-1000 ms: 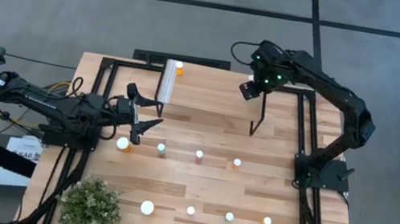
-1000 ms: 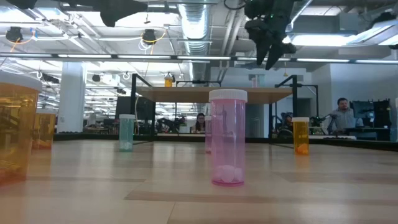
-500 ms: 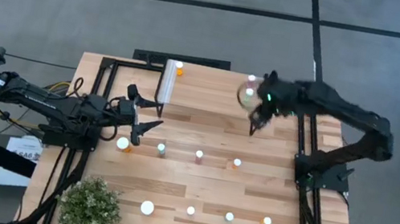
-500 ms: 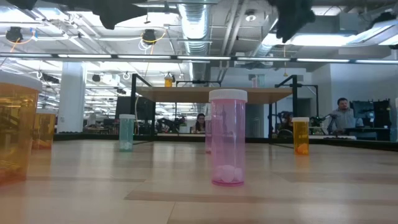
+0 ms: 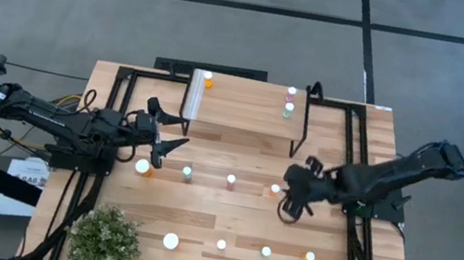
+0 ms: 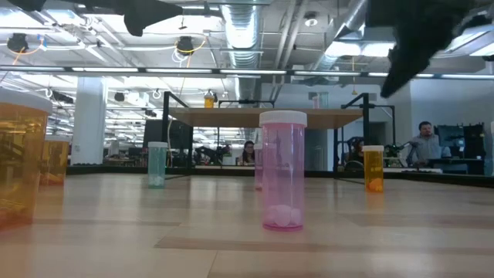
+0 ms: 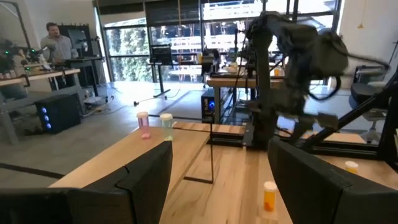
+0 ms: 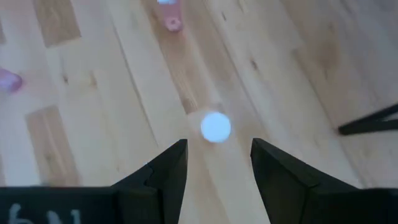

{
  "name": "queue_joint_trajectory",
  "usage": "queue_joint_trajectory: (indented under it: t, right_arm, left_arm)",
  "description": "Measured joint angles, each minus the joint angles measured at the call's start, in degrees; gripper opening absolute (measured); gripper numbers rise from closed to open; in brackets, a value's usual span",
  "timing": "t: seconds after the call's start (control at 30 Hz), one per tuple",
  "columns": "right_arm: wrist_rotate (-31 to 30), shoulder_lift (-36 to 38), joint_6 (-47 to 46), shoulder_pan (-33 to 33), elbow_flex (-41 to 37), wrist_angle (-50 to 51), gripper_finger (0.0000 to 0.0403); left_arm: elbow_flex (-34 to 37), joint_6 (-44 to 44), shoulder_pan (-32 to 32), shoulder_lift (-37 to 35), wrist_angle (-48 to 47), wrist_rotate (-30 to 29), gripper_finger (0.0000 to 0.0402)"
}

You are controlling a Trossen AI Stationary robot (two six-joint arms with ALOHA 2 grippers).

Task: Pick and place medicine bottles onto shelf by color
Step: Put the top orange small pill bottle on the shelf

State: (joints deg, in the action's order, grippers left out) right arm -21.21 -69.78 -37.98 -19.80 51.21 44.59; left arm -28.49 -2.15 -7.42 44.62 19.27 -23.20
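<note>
So far the shelf [image 5: 246, 104] carries three medicine bottles: one orange [image 5: 208, 79] near its pale strip, one pink [image 5: 291, 92] and one green [image 5: 288, 111] at the other end; eight stand on the table [image 5: 227, 214]. Right gripper [image 5: 294, 197], fingers spread and empty, hovers over an orange bottle [image 5: 274, 190]; left gripper [image 5: 168, 131] waits spread beside the shelf. Pink bottle [image 6: 282, 171] holds pills.

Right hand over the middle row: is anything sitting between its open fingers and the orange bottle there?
Nothing visible. The right hand hangs open just beside the orange bottle in the middle row; its wrist view shows that white cap ahead of the gap between the fingers, with bare tabletop around it. The nearest pink bottle stands farther along.
</note>
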Motion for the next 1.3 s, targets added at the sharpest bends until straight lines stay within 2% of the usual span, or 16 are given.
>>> queue_joint_trajectory:
  t: [0.17,0.37,0.53,0.67,0.9,1.13,1.3]
  right_arm:
    - [-0.5,-0.8,-5.5,-1.6,-6.2,-8.9,0.0198]
    - [-0.4,0.0,-5.1,0.2,-13.2,-17.5,0.0198]
    - [-4.8,0.3,-3.6,0.5,-16.8,-20.8,0.0199]
    - [-5.7,0.3,-3.5,0.5,-19.4,-24.5,0.0205]
    - [-7.7,0.3,-4.1,-2.7,-24.0,-33.6,0.0207]
    - [-10.8,0.3,-7.0,-5.3,-26.2,-33.7,0.0208]
    - [-11.5,0.3,-5.9,-5.3,-26.3,-35.0,0.021]
  left_arm:
    - [0.0,0.4,0.0,0.0,0.1,0.0,0.0254]
    - [0.0,0.5,0.0,0.0,-0.4,0.1,0.0254]
    - [0.0,0.1,0.0,0.0,-0.7,0.1,0.0254]
    - [0.0,0.0,0.0,0.0,-0.6,0.2,0.0254]
    - [0.0,0.0,0.0,0.0,-0.6,0.2,0.0254]
    - [0.0,0.0,0.0,0.0,-0.6,0.2,0.0254]
    - [0.0,0.0,0.0,0.0,-0.6,0.1,0.0254]
